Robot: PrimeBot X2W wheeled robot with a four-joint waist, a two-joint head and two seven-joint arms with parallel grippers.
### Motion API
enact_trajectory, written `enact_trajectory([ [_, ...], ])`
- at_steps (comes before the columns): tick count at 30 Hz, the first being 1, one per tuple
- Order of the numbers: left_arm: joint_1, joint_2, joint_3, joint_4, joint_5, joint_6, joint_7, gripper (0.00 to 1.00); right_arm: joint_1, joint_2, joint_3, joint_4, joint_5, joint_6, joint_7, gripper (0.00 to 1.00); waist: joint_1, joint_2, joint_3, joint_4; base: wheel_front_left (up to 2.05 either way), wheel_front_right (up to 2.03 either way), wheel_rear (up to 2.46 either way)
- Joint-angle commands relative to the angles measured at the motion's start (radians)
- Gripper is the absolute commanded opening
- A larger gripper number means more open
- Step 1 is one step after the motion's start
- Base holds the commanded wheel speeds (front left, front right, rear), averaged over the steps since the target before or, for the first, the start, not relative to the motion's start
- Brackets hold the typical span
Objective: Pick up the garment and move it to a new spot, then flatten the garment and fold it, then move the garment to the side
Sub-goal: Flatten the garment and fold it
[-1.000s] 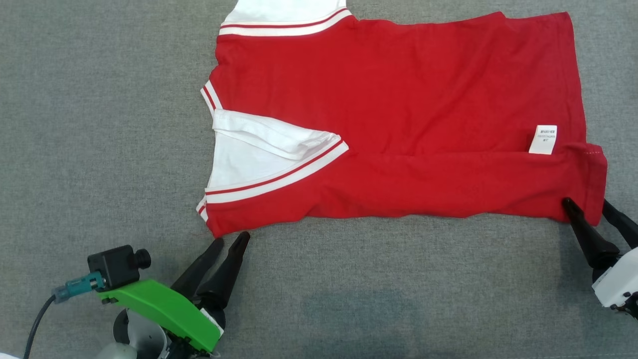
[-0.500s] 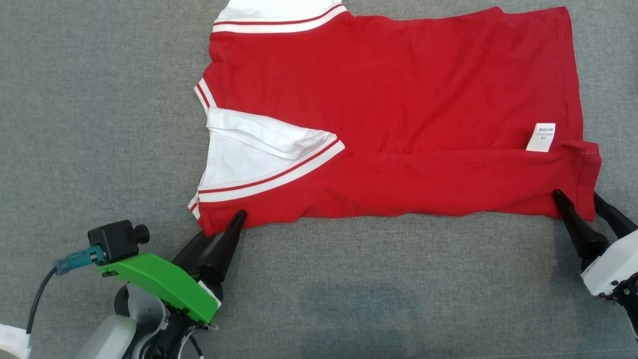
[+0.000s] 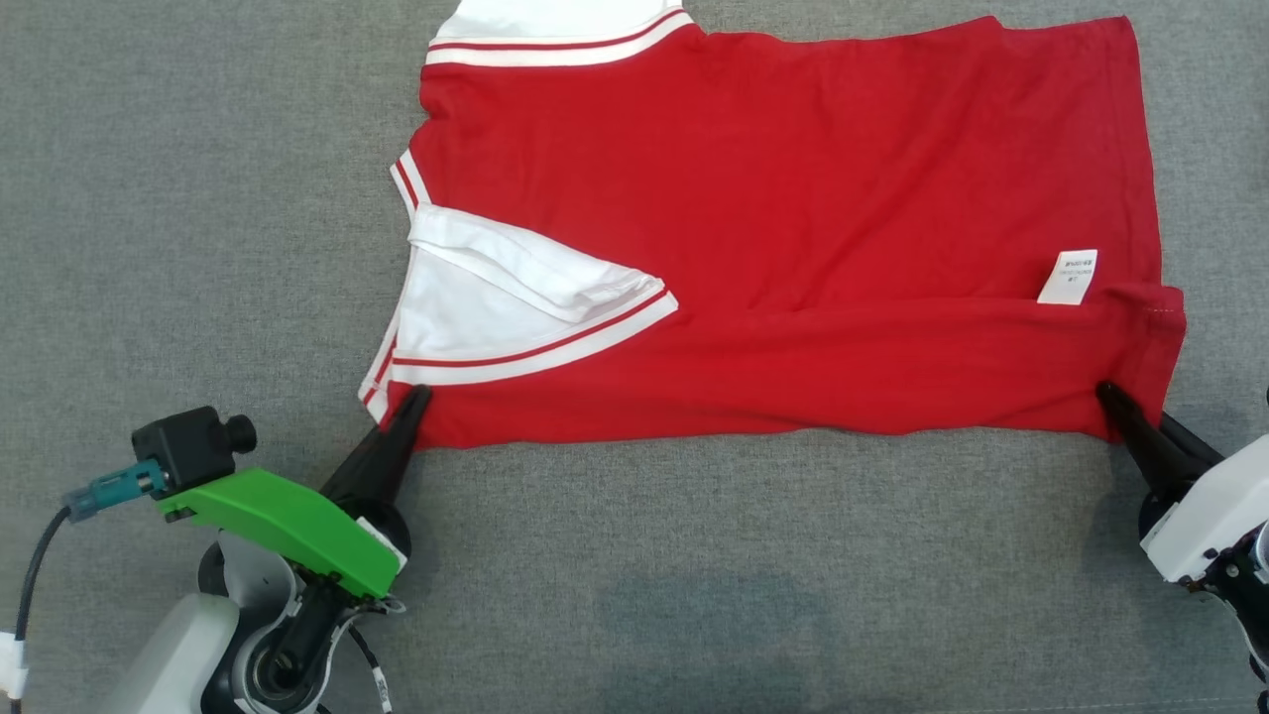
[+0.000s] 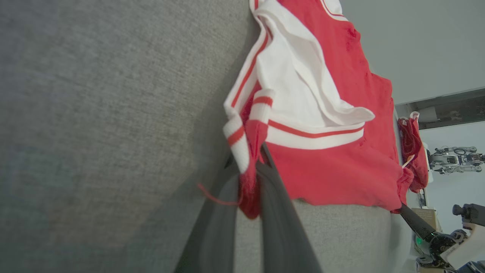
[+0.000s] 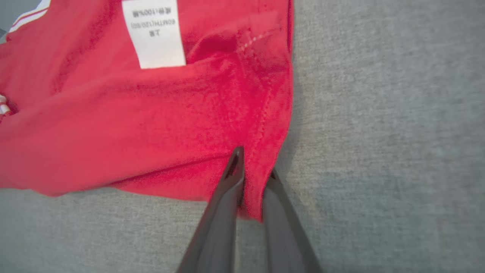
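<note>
Here we are mid-fold. The garment point(image 3: 793, 198), red with white striped trim, lies spread across the middle of the grey desk point(image 3: 198, 198), reaching to the far edge of the head view. It looks smooth, so flattening reads as done. A strip along the near side appears to be turned over onto the body, with the white care label point(image 3: 1069, 276) showing at its seam and a white sleeve point(image 3: 496, 297) tucked in at the left end. I'd judge a first fold is in place.

Both corners are taken. The left gripper point(image 3: 414, 402) is pressed together on the near-left corner. Its wrist view shows red cloth and a bit of striped cuff bunched between the dark fingers point(image 4: 273, 212), with a loose thread hanging off. The right gripper point(image 3: 1125, 405) pinches the near-right corner, and its wrist view shows the stitched hem nipped between the closed fingers point(image 5: 227, 197).

What's left, by my reckoning — lift that near edge on both sides together, carry it over toward the far edge to finish the fold, then shift the bundle to the side. The cloth is thin and floppy, so an uneven lift could skew the fold.
</note>
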Motion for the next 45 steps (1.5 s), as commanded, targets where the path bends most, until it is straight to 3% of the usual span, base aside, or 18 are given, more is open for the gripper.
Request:
enact_trajectory([
  [1,-0.019,0.008,0.013,0.005,-0.007,-0.001,-0.009,0.00,0.005,0.006,0.020,0.017,0.016,0.001,0.023,0.00,0.0001,0.0000,-0.002,0.000,0.00,0.00,0.00],
  [8,0.034,0.031,0.035,-0.047,-0.017,0.013,-0.021,0.00,-0.014,-0.051,-0.024,-0.001,0.133,0.000,0.083,0.00,0.0001,0.0000,-0.018,-0.007,0.00,0.00,0.00],
  [17,0.195,0.043,0.034,-0.211,-0.022,0.065,-0.063,0.00,0.095,-0.136,-0.160,-0.022,0.246,-0.001,0.270,0.00,0.0001,0.0000,-0.039,0.003,0.00,0.00,0.00],
  [25,0.304,0.041,0.001,-0.323,-0.020,0.094,-0.072,0.00,0.169,-0.119,-0.261,-0.074,0.279,-0.001,0.402,0.00,0.0001,0.0000,-0.047,0.019,0.00,0.00,0.00],
  [34,0.199,-0.029,-0.092,-0.170,0.052,0.089,-0.045,0.00,0.171,-0.065,-0.179,-0.124,0.215,0.000,0.458,0.00,0.0001,0.0000,-0.037,0.018,0.00,0.00,0.00],
  [35,0.190,-0.029,-0.091,-0.159,0.057,0.093,-0.046,0.09,0.171,-0.068,-0.172,-0.128,0.206,0.000,0.456,0.00,0.0001,0.0000,-0.036,0.013,0.00,0.00,0.00],
  [36,0.185,-0.030,-0.086,-0.151,0.057,0.100,-0.050,0.34,0.169,-0.073,-0.168,-0.133,0.193,0.000,0.447,0.09,0.0001,0.0000,-0.036,0.009,0.00,0.00,0.00],
  [37,0.185,-0.030,-0.086,-0.151,0.057,0.100,-0.050,0.34,0.169,-0.073,-0.168,-0.133,0.193,0.000,0.447,0.09,0.0001,0.0000,-0.036,0.009,0.00,0.00,0.00],
  [38,0.185,-0.024,-0.080,-0.146,0.061,0.109,-0.056,0.61,0.166,-0.079,-0.167,-0.137,0.179,0.000,0.436,0.50,0.0001,0.0000,-0.036,0.002,0.00,0.00,0.00],
  [39,0.188,-0.013,-0.078,-0.142,0.069,0.118,-0.056,1.00,0.167,-0.087,-0.165,-0.137,0.165,0.000,0.426,1.00,0.0001,0.0000,-0.037,-0.003,0.00,0.00,0.00],
  [45,0.247,0.035,-0.053,-0.181,0.087,0.182,-0.061,1.00,0.151,-0.132,-0.159,-0.119,0.074,0.000,0.335,1.00,0.0001,0.0000,-0.035,-0.028,0.00,0.00,0.00],
])
